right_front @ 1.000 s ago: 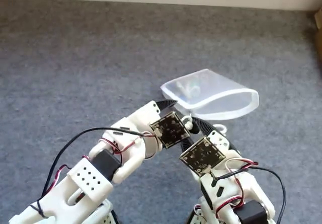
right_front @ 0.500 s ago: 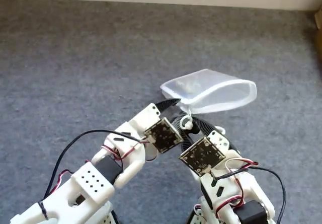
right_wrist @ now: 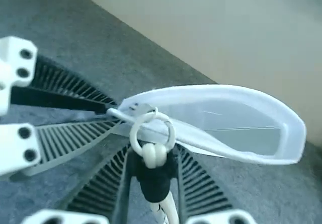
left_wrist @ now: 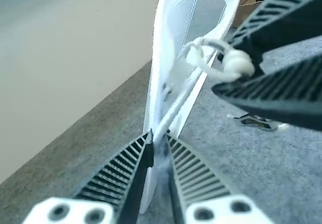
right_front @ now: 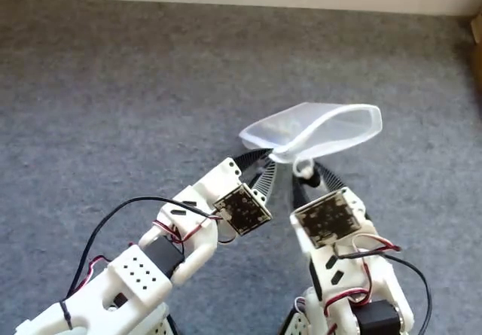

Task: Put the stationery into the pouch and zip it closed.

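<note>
We see the left gripper [right_front: 263, 156] pinched tight on the near-left corner of the pouch [right_front: 331, 124]. Just right of that corner, the right gripper [right_front: 307, 172] is closed on the pouch's zipper pull [right_wrist: 153, 154]. The pouch's mouth stands open.

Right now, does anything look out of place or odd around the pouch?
Nothing looks damaged or spilled. The pouch is pinched at one end by the left gripper, its mouth gaping while the right gripper holds the zip pull. A small item lies apart on the carpet; unclear what.
</note>
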